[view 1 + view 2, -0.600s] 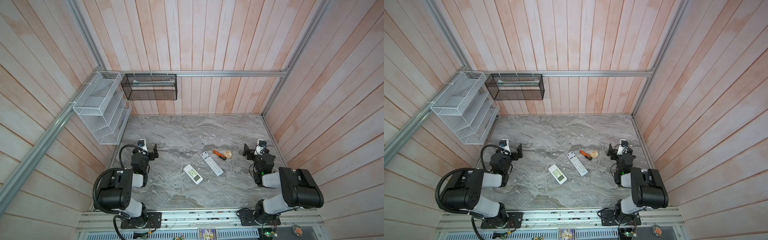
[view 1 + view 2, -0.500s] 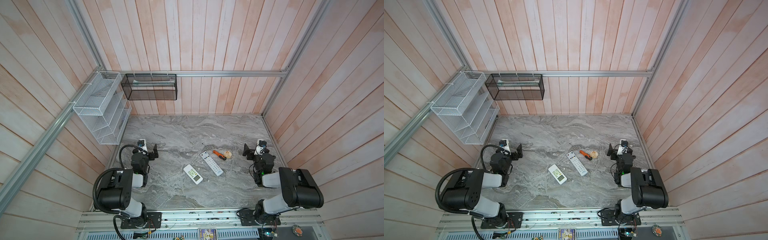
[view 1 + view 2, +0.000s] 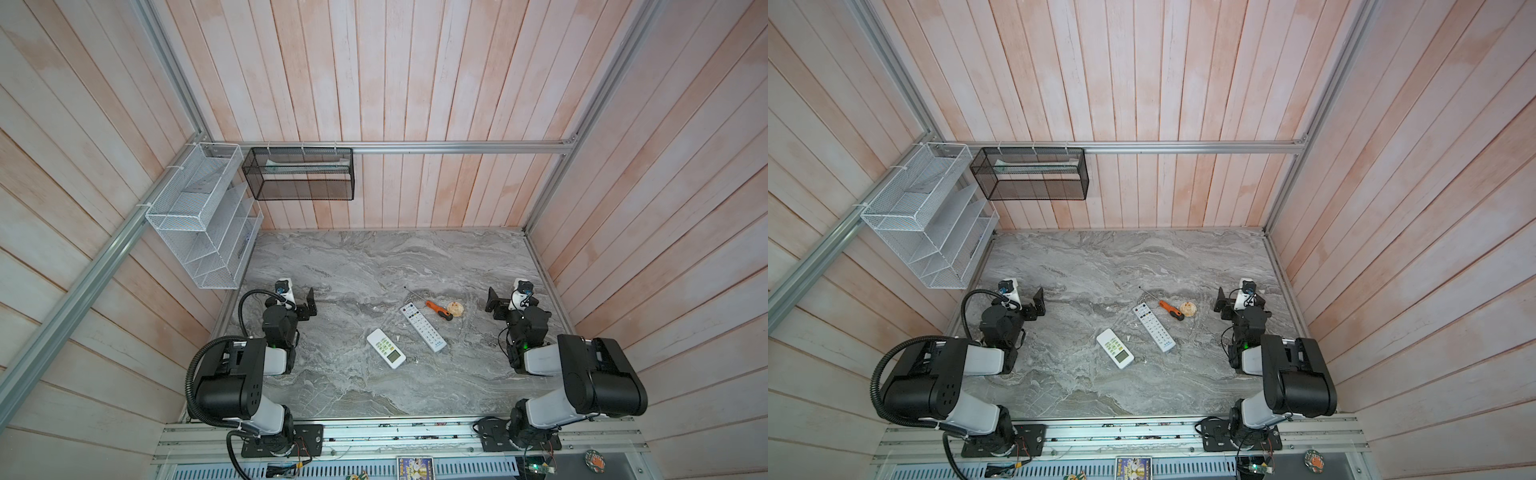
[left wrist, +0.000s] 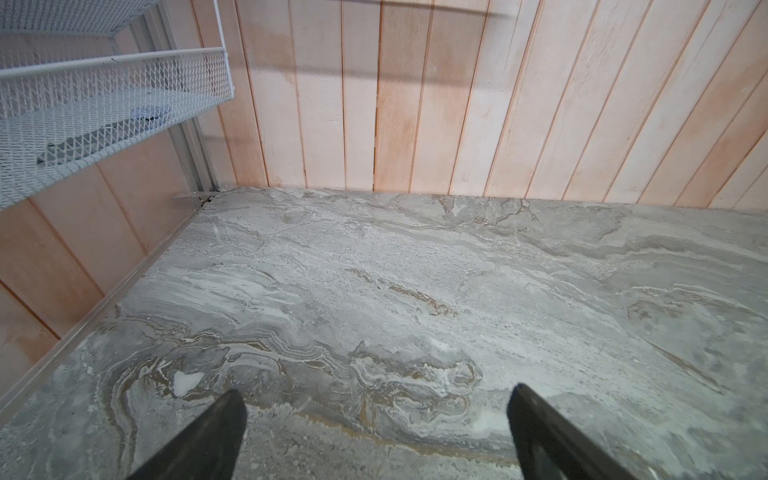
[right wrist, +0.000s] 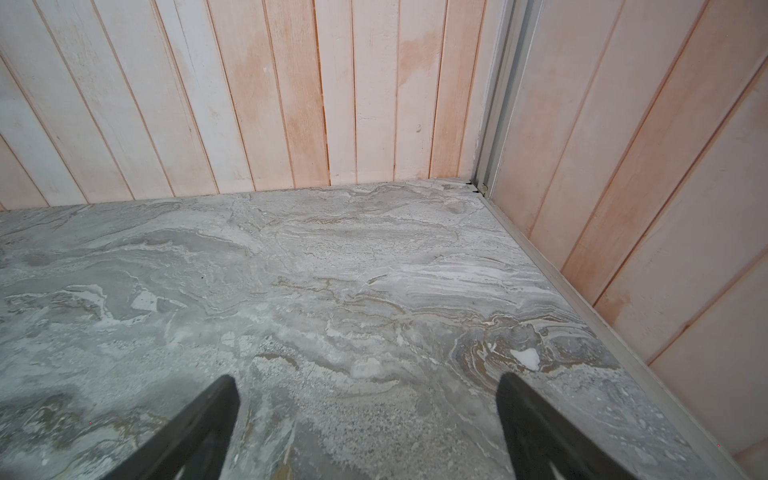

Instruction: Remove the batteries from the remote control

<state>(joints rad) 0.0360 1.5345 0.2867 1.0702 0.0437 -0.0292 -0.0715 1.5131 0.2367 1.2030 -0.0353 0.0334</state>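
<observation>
Batteries not visible; presumably housed inside long remote (image 3: 423, 327) or short remote (image 3: 386, 348), both keypad-up on the surface (image 3: 353, 266). Left and right jaws stand wide, empty, well apart from them. Risk: flat casing skids when pinched for flipping, striking screwdriver (image 3: 439, 310).

The grey veined stone-look surface (image 3: 374, 266) was smooth with a dull sheen, while the pale pink-washed wooden plank walls (image 3: 415, 83) looked matt and streaky behind brushed silver metal rails (image 3: 457, 147). The white wire-mesh metal rack (image 3: 183, 208) and the black fine-mesh metal basket (image 3: 299, 187) looked painted and matt. The long white plastic remote (image 3: 423, 327) and the short white plastic remote (image 3: 386, 348) were smooth, as was the orange plastic-handled screwdriver (image 3: 438, 310) with its thin bare metal shaft.
</observation>
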